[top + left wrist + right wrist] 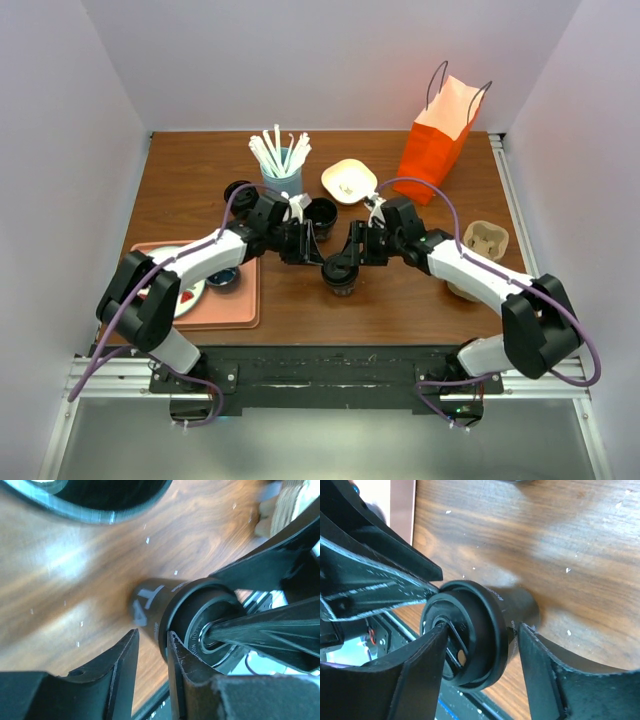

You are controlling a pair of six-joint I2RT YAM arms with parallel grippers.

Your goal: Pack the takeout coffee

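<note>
The takeout coffee, a black cup with its black lid on, stands upright at the table's middle. My right gripper reaches it from the right. In the right wrist view its jaws stand wide around the lid, one fingertip over the lid's top and the other against the cup wall under the rim. My left gripper sits just left of the cup. Its fingers leave a narrow gap with table wood and part of the cup's side seen through it, and one finger is right beside the lid.
An open black cup stands behind the left gripper. Further back are a blue tumbler of white straws, a cream bowl and an orange paper bag. A cardboard cup carrier lies right; a pink tray lies left.
</note>
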